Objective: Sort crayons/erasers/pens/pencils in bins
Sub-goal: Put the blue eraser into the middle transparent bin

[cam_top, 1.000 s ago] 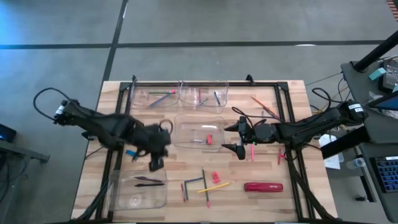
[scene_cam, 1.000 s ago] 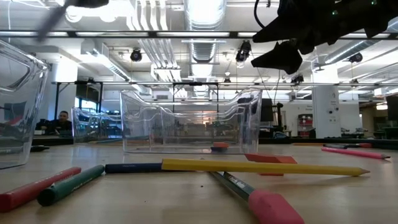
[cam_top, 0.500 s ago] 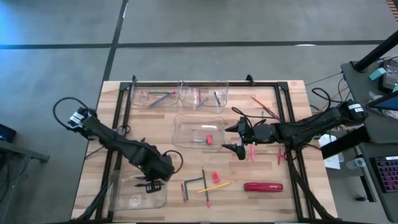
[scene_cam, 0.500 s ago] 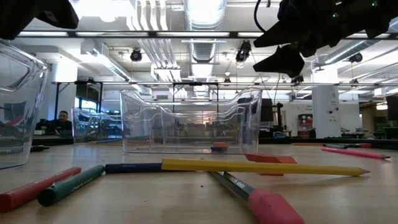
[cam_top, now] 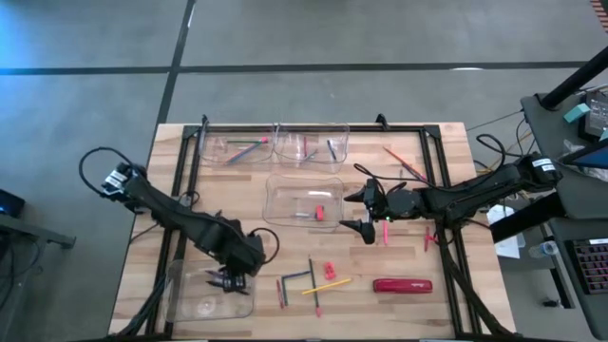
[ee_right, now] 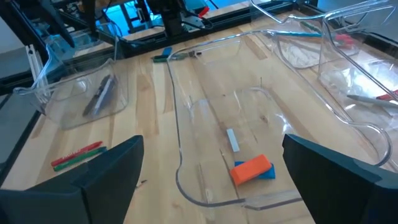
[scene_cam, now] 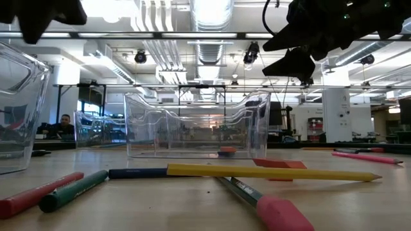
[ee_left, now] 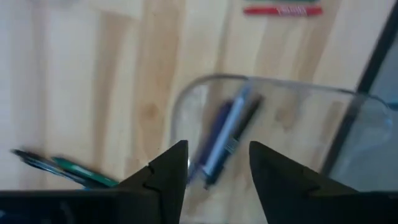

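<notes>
Hovering: left tool [cam_top: 228, 281] spread, seemingly empty, over near bin [cam_top: 190, 302] | right tool [cam_top: 366, 211] wide beside middle bin [cam_top: 285, 190]

From above, the left gripper [cam_top: 231, 282] covers part of the near-left bin [cam_top: 182, 296], and the dark pens under it cannot be counted. In the left wrist view the pens [ee_left: 225, 138] in that bin are a blurred dark-and-blue streak, and the green sticks [ee_left: 68, 169] beside the bin are smeared too. In the low view the near-left bin [scene_cam: 19, 109] is cut by the picture's edge, as are both arms at the top. The red stick [scene_cam: 35, 193] and the eraser-tipped pencil [scene_cam: 263, 202] run out of the picture. From above, the contents of the two far bins [cam_top: 275, 147] look like pens or pencils
</notes>
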